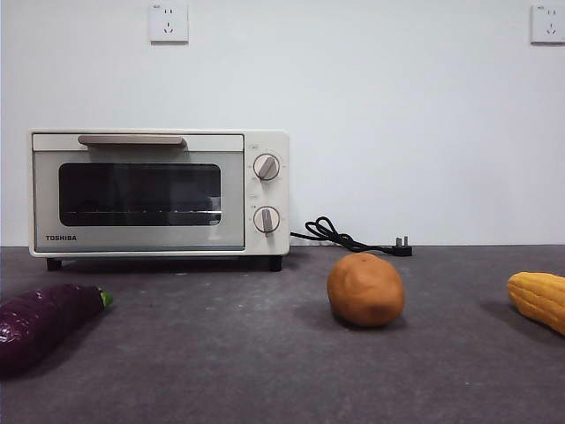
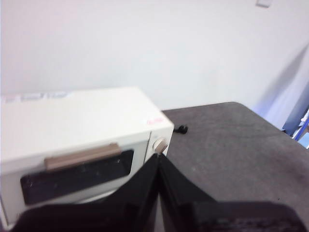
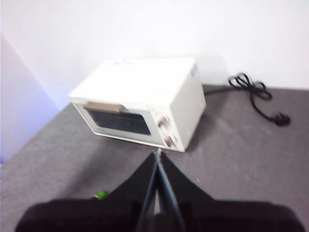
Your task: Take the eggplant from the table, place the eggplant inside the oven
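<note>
The glossy dark purple eggplant (image 1: 44, 322) lies on the dark grey table (image 1: 265, 371) at the near left, its green stem tip (image 3: 100, 195) pointing right. Behind it stands the cream-white Toshiba oven (image 1: 159, 193) with its door shut; the oven (image 2: 82, 150) also shows in the left wrist view and the oven (image 3: 145, 99) in the right wrist view. My left gripper (image 2: 158, 157) is shut, held above the table facing the oven. My right gripper (image 3: 158, 153) is shut too, higher and farther back. Neither gripper appears in the front view.
A round orange-brown potato (image 1: 365, 289) sits mid-table. A yellow corn cob (image 1: 538, 300) lies at the right edge. The oven's black power cord and plug (image 1: 349, 237) trail along the wall behind the potato.
</note>
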Available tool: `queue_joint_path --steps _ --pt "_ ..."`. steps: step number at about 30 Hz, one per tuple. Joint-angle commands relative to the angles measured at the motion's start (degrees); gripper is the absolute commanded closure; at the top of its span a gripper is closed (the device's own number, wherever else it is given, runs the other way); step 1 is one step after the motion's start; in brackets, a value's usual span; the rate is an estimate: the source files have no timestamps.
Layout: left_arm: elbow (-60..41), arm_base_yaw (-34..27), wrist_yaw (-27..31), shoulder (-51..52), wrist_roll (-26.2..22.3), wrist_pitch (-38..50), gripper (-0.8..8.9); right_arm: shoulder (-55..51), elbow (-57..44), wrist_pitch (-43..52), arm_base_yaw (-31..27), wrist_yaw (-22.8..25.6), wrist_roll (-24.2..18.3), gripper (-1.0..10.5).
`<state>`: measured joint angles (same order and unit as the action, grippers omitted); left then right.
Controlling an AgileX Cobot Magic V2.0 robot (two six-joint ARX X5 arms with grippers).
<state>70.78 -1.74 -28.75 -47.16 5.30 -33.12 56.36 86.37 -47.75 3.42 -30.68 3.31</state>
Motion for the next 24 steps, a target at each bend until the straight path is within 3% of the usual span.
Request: queue_joint_path --steps 1,10,19,22,24 --pt "3.1 1.0 -0.2 -1.6 -1.7 -1.5 8.19 1.3 4.1 -2.2 1.8 -0.8 -0.7 9.6" --pt "5.5 2.4 -0.2 -3.2 -3.0 -3.7 8.19 3.2 8.9 -7.7 8.7 -0.8 -2.2 9.6" --pt "5.5 2.4 -0.2 -3.8 -4.0 -3.7 8.19 3.6 8.9 -10.2 11.7 -1.2 -2.3 9.5" --pt "5.5 2.4 -0.2 -4.3 -4.0 -3.8 8.19 3.8 8.9 -10.2 12.7 -4.5 -2.3 9.4" --pt "5.5 2.4 -0.2 -4.6 -4.1 -3.8 8.19 3.9 8.9 -10.1 13.1 -7.7 -2.2 8.7"
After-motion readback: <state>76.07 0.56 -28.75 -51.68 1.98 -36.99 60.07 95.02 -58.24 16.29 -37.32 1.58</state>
